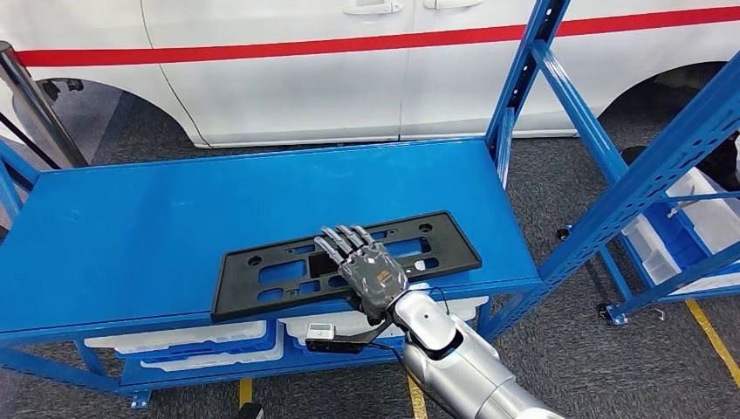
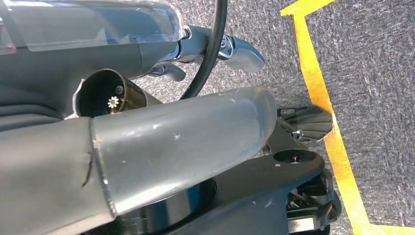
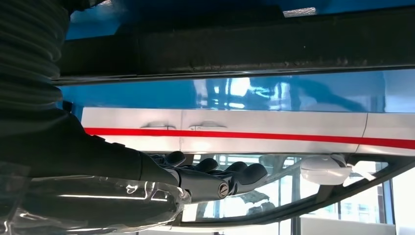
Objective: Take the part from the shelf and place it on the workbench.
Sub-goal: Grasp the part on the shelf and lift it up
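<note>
Part [image 1: 262, 278], a flat black slotted panel, lies on the blue counter [image 1: 131, 236] near its front edge, right hand [image 1: 371, 272] held above it, fingers extended together.

Silver right arm [image 1: 458, 362], glossy rounded shell. Right hand [image 1: 365, 266] dark grey with mottled back, ribbed fingers. Black cable at wrist.

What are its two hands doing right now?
Right hand: fingers extended flat above the black part, not touching it, not gripping.
Left hand: open and idle over the floor.
</note>
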Controlling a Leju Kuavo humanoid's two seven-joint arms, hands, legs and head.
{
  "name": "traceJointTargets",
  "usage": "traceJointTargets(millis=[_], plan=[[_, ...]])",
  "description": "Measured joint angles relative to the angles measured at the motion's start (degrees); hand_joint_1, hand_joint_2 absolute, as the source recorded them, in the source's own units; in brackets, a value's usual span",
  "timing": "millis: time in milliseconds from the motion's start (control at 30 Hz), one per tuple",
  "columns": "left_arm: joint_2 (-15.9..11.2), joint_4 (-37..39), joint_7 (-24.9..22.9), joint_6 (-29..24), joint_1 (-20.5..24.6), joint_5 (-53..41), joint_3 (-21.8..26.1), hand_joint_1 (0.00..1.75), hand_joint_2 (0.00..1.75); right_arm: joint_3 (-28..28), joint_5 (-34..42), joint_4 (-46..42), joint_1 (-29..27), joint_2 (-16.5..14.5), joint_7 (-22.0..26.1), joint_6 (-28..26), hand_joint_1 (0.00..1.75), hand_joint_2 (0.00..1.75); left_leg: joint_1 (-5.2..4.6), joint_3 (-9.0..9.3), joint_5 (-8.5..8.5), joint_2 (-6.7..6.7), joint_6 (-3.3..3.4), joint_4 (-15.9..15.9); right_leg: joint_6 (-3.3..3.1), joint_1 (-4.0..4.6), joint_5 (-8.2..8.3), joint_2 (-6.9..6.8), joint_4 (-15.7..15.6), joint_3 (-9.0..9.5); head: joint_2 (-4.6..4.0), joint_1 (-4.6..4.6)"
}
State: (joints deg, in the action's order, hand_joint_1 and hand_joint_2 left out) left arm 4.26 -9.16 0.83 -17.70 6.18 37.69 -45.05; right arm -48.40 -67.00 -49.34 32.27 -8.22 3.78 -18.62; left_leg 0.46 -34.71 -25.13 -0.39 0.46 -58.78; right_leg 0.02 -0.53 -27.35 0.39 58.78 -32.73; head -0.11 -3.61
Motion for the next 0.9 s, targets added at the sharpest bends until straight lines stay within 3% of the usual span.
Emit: traceJointTargets(millis=[633,767,900], plan=[[0.00,0.00,0.26,0.14,0.01,0.15,0.00,0.00,0.00,-1.18,0.28,2.60,2.35,-0.02,-0.80,4.37,0.00,1.75,0.00,0.03,0.00,0.00,0.00,0.00,0.00,0.00,0.00,0.00,0.00,0.03,0.00,0.01],[0.00,0.01,0.40,0.13,-0.02,0.36,0.00,0.00,0.00,-1.75,0.44,3.56,3.09,-0.08,-1.47,5.22,1.67,1.75,0.00,0.06,0.00,0.00,0.00,0.00,0.00,0.00,0.00,0.00,0.00,0.06,0.00,0.01],[0.00,0.01,0.56,0.11,-0.05,1.04,0.00,0.00,0.00,-2.17,0.89,4.41,3.38,-0.17,-1.74,5.57,1.67,1.75,0.00,0.08,0.01,0.00,0.00,0.00,0.00,0.00,0.00,0.00,0.00,0.08,0.00,0.01]])
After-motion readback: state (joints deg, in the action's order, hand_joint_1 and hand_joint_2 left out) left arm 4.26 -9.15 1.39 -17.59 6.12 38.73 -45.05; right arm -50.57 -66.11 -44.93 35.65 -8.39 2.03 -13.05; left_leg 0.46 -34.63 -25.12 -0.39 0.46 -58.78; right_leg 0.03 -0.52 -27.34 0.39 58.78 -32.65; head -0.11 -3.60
